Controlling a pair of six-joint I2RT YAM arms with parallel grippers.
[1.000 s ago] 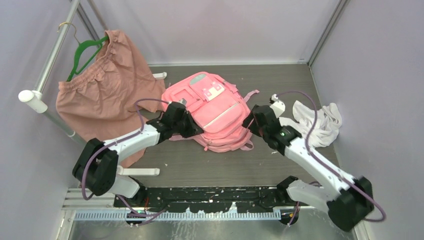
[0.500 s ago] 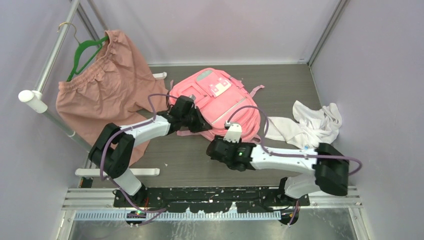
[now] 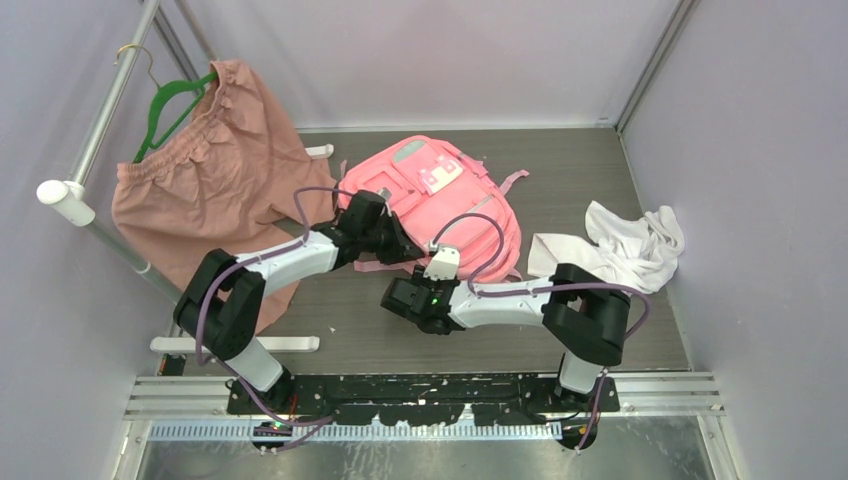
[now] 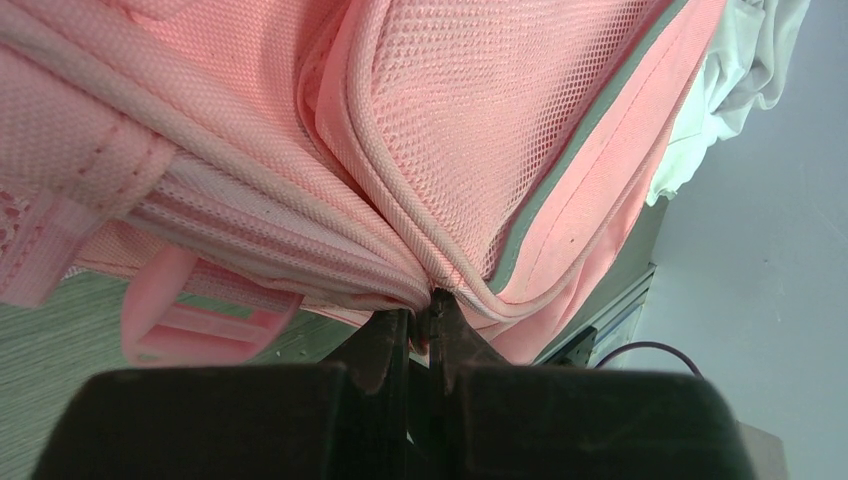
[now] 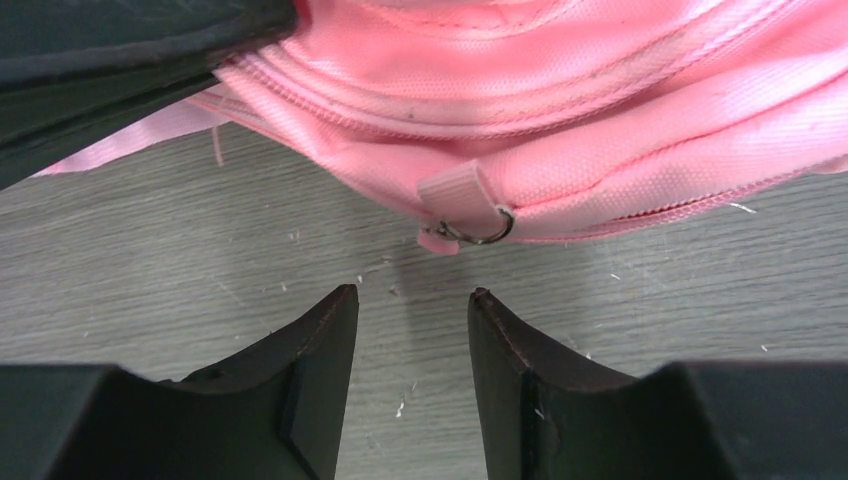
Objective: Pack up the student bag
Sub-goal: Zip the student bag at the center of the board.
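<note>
1. The student bag lies front-up on the grey table, towards the back and near the middle.
2. The left gripper is clenched on a piped seam at the bag's near-left edge.
3. The right gripper is low, jaws parted and holding nothing, just short of the bag's metal ring.
4. A white cloth lies to the right, possibly touching the bag; hard to tell.
5. At the far left, a dusty-pink garment hangs on a green hanger.
</note>
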